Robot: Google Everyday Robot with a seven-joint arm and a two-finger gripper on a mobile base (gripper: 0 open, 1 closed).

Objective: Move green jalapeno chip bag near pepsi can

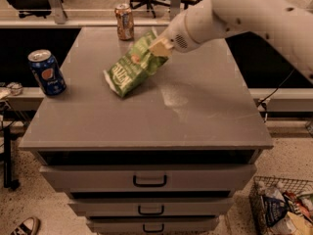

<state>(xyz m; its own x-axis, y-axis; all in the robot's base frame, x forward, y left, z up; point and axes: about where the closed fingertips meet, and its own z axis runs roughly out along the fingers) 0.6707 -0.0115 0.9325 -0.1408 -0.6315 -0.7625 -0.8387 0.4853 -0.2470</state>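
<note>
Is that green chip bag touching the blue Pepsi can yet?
Apart. The camera view shows bare tabletop between the chip bag and the Pepsi can; the gripper grips the bag's upper end.

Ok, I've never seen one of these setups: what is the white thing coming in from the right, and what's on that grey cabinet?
The white shape is a robot arm reaching in from the upper right. Its end effector, a two-finger clamp, is closed on the upper end of the green jalapeno chip bag. The bag hangs tilted, its lower corner at or just above the cabinet top. There is only one camera view, looking down at the cabinet from its drawer side. The pepsi can stands upright near the left edge, apart from the bag. An orange-brown can stands at the far edge. A wire basket of packets sits on the floor at lower right.
</note>
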